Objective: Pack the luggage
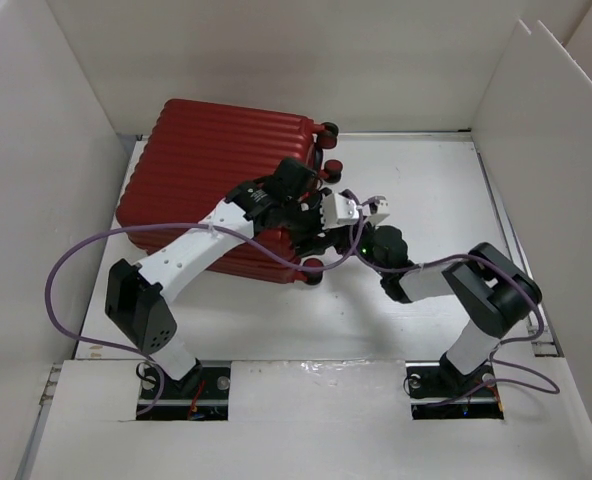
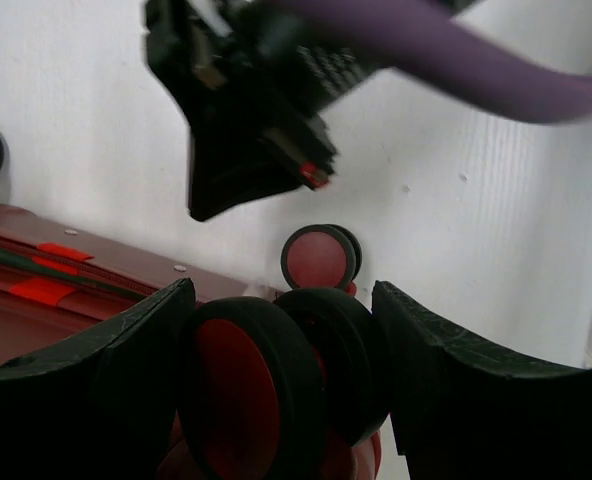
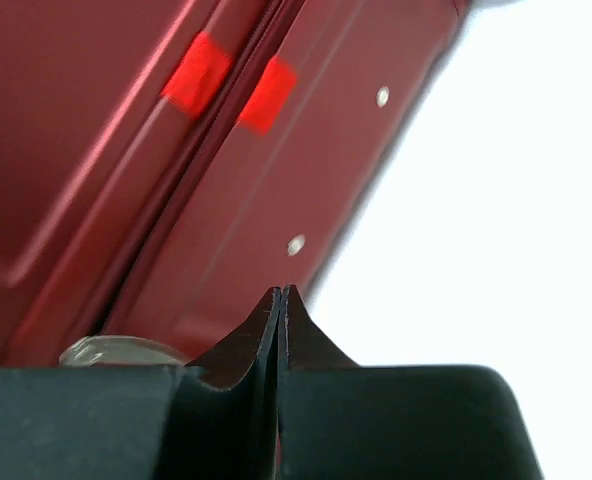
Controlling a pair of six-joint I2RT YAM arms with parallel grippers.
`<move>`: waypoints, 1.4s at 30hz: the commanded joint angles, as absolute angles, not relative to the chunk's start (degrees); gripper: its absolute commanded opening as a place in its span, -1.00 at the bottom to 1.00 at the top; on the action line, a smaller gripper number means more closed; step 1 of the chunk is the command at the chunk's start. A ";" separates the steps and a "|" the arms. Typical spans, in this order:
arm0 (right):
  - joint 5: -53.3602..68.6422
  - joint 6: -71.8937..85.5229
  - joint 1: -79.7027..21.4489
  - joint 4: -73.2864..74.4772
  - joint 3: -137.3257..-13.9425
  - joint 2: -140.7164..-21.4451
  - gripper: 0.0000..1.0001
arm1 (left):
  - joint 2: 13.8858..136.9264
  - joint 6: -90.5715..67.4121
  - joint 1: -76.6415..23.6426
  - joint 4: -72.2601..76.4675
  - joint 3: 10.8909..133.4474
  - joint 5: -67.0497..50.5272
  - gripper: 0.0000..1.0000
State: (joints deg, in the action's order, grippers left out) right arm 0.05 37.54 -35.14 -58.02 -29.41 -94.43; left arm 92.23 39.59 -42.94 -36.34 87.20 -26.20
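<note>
The dark red ribbed luggage (image 1: 206,160) lies shut on the table at the back left, its black wheels on the right-hand edge. My left gripper (image 1: 304,222) reaches over its right edge. In the left wrist view the gripper (image 2: 281,370) straddles a twin black wheel with red hubs (image 2: 241,390), a finger pressed against each side. Another wheel (image 2: 318,257) stands just beyond. My right gripper (image 1: 328,238) sits next to the same edge. In the right wrist view it (image 3: 280,292) is shut with its tips together, empty, just off the luggage side (image 3: 126,150) with its zip seam.
White walls enclose the white table (image 1: 416,200) on the left, back and right. My right arm (image 2: 246,130) reaches in close to the right of the left gripper. Purple cables loop from both arms. Two more wheels (image 1: 328,150) stick out at the luggage's far right corner.
</note>
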 commanded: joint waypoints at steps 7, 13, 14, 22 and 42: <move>19.06 29.71 -34.10 -70.30 -29.46 -100.02 -0.64 | 82.45 40.95 -39.64 -48.16 87.10 -31.01 -1.00; 28.39 22.70 -34.54 -64.61 -27.51 -94.85 0.17 | 82.44 49.98 -39.64 -53.78 87.97 -33.49 -1.00; 28.91 21.63 -35.15 -63.47 -27.51 -94.05 0.23 | 82.44 51.14 -39.64 -55.70 88.50 -34.01 -1.00; 36.04 17.40 -38.93 -55.37 -38.84 -96.67 0.27 | 83.58 54.84 -39.64 -59.85 92.29 -35.16 -1.00; 36.04 23.90 -41.13 -63.02 -40.87 -101.16 -0.82 | 83.06 52.21 -40.16 -56.61 91.24 -33.49 -1.00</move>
State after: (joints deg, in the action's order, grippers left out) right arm 37.30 21.56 -40.42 -56.16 -39.79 -102.48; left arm 88.33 53.69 -40.60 -55.83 87.24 -31.42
